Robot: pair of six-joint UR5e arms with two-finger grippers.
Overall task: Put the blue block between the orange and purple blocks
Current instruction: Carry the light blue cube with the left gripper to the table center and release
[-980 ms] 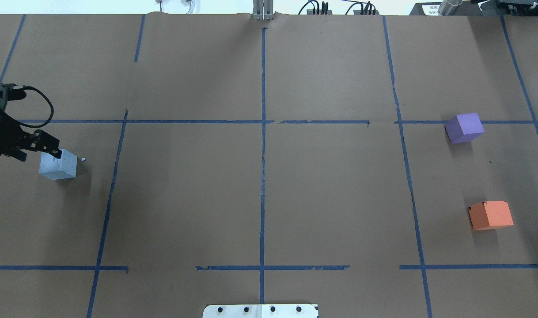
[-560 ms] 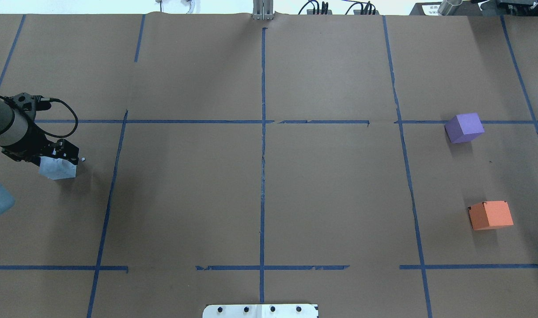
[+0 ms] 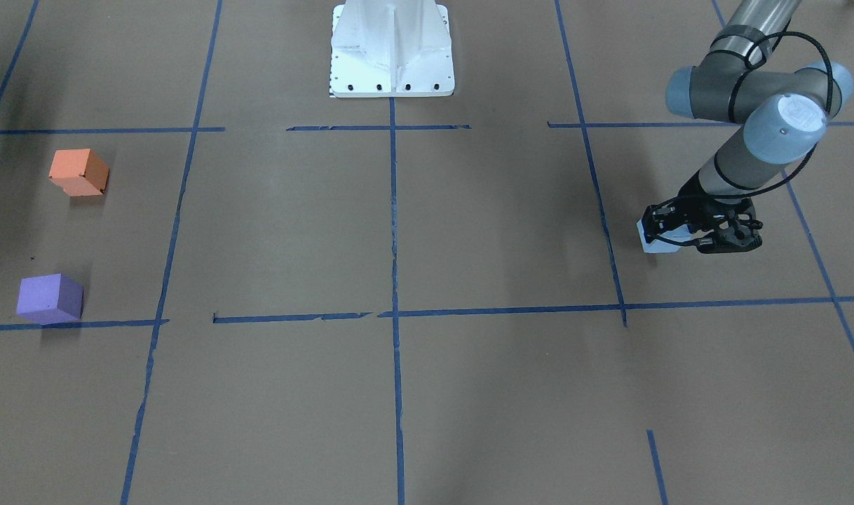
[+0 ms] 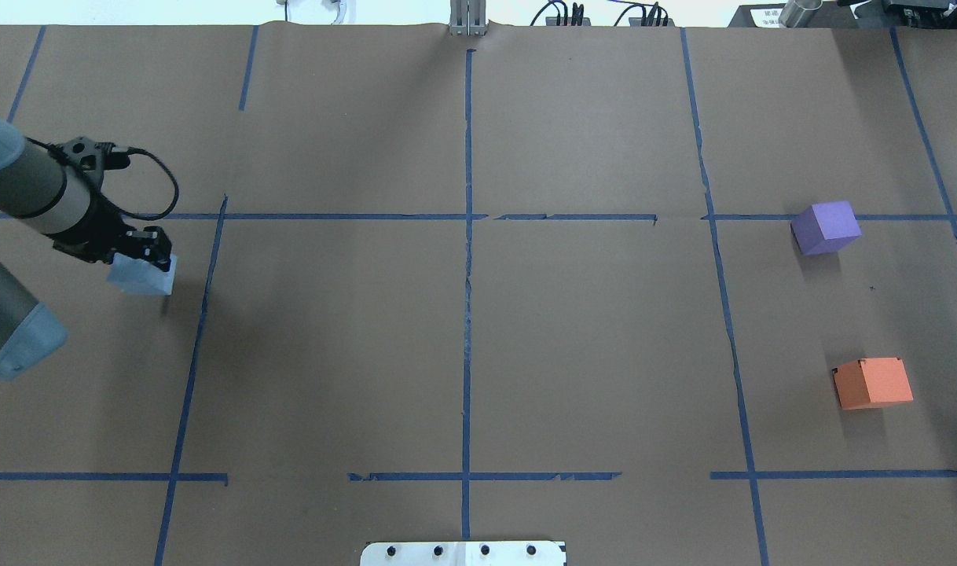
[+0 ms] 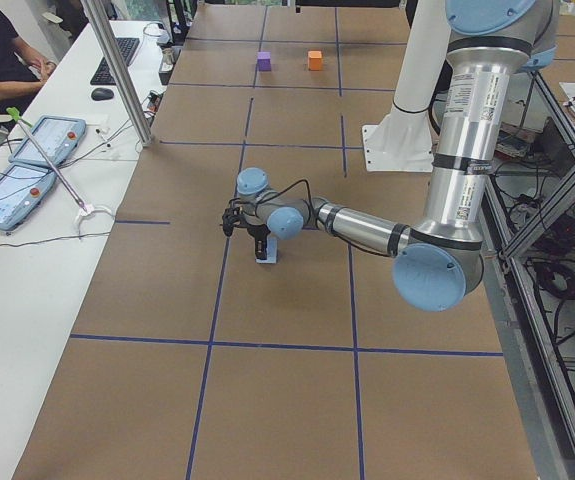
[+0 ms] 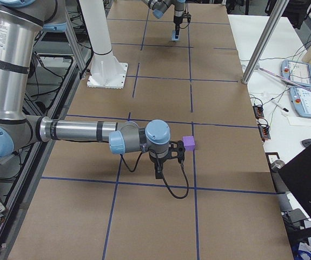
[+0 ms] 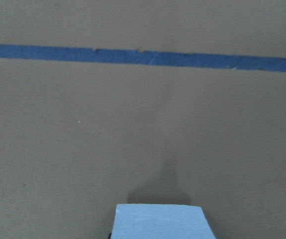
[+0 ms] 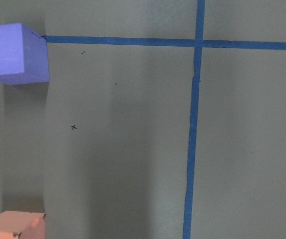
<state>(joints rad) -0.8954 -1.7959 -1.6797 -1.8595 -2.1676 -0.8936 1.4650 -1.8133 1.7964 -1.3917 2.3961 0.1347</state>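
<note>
My left gripper [image 4: 147,258] is shut on the pale blue block [image 4: 139,277] and holds it just above the paper at the table's left side. It also shows in the front view [image 3: 679,235], where the block [image 3: 655,243] sticks out below the fingers. The block's top fills the bottom of the left wrist view [image 7: 160,221]. The purple block [image 4: 826,227] and the orange block [image 4: 873,383] sit far right, with a bare gap between them. My right gripper [image 6: 159,171] shows only in the right side view, next to the purple block [image 6: 189,143]; I cannot tell whether it is open or shut.
Blue tape lines [image 4: 467,259] divide the brown paper into squares. The white robot base plate [image 3: 392,49] stands at the robot's edge of the table. Tablets [image 5: 22,165] and an operator sit at a side table.
My left gripper closed on the blue block, lifted it, and carried it to the right and away from the robot. The purple and orange blocks have not moved.
</note>
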